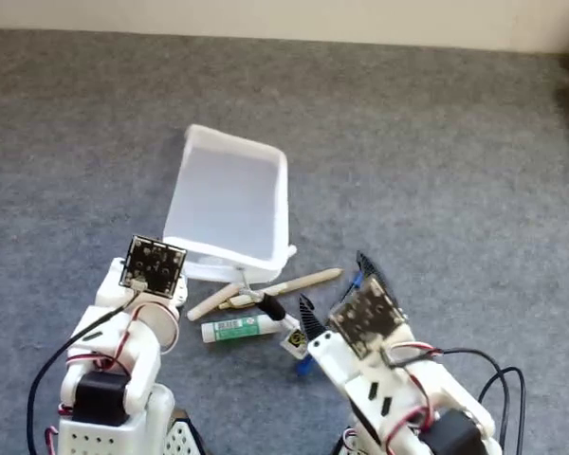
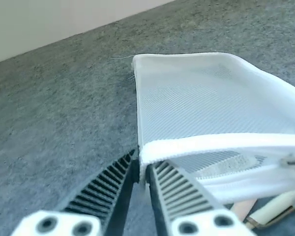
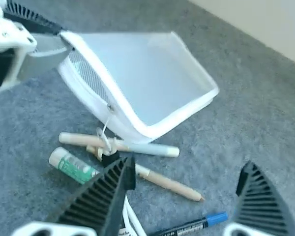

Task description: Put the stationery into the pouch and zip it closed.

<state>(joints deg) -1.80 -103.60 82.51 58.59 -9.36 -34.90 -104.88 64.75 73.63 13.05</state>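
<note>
The left hand (image 2: 143, 169), clamped on the pouch (image 2: 206, 98) rim, should hold steady; the wide-open, empty right hand (image 3: 189, 169) should straddle the pencil (image 3: 169, 183) squarely.

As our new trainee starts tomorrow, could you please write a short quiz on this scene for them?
1. True or false: the left pincer is shut on the pouch rim.
2. The right pincer is: A open, B shut on the pouch, C shut on an eraser.
3. Fill in: the green-labelled glue stick lies ___ the pouch.
Key: 1 true; 2 A; 3 outside.
</note>
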